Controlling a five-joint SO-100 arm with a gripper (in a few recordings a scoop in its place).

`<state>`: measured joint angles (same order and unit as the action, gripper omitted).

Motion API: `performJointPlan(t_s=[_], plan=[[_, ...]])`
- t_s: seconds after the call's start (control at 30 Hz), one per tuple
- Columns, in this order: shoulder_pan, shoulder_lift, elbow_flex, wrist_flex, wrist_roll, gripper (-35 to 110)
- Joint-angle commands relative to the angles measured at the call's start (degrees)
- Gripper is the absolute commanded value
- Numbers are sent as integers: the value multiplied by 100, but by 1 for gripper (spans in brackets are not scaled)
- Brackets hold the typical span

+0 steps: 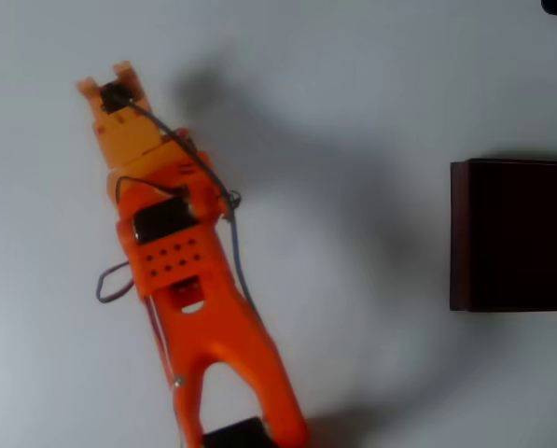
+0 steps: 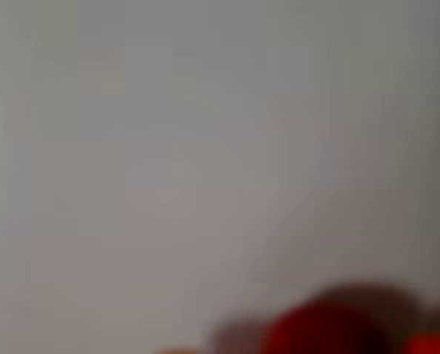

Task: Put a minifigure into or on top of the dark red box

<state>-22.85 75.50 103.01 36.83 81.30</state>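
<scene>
Red and badly blurred, a rounded shape at the bottom edge of the wrist view is most likely the minifigure (image 2: pixel 324 332), sitting very close to the lens on the pale table (image 2: pixel 168 147). From above, the orange arm reaches toward the upper left, its gripper (image 1: pixel 110 82) low over the table, and the figure itself cannot be picked out there — the arm probably covers it. Whether the gripper is spread or closed on anything I cannot tell. This looks like the pickup step, with delivery not yet begun. Next comes a secure hold, a lift, then a long swing right to the dark red box (image 1: pixel 513 233), well apart and cut off by the frame edge.
</scene>
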Motion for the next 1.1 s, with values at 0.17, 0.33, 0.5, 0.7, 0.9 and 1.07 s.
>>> performJointPlan(t_s=[0.17,0.33,0.5,0.7,0.9,1.07], plan=[[-62,589,1134,-1204,290,14],[-62,844,1723,-1793,483,12],[-53,844,1714,-1793,413,5],[-62,861,1688,-1749,404,0],[-53,1143,1459,-1081,185,0],[62,1336,650,466,-334,0]])
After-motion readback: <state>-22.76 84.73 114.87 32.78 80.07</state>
